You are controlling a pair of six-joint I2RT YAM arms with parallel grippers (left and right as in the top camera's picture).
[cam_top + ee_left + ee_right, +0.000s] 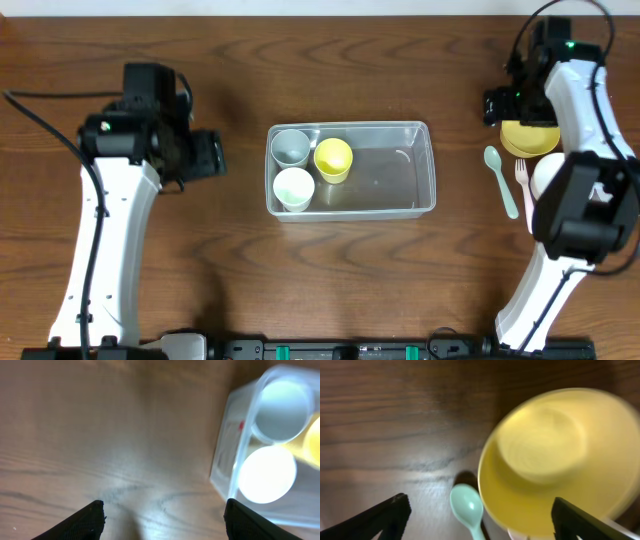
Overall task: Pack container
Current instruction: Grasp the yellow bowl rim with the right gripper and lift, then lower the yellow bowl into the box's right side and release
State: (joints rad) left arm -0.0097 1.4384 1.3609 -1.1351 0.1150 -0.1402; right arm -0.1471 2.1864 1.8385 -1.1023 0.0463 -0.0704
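Yellow bowl (pixel 555 460), blurred in the wrist view, fills the space ahead and to the right of my right claw (pixel 480 502). A mint spoon (pixel 467 505) lies just beside its rim, directly under the claw's gap. That claw is spread wide and carries nothing. I judge the bowl comes next: shift over it, drop one finger inside the rim and one outside, pinch firmly, and avoid nudging the spoon. My right arm reaches far out, wrist pointing down. The clear container (pixel 390 170), holding three cups (pixel 333 158), lies well off to that claw's left. My left claw (pixel 164 507), also wide and empty, hovers near its short wall.
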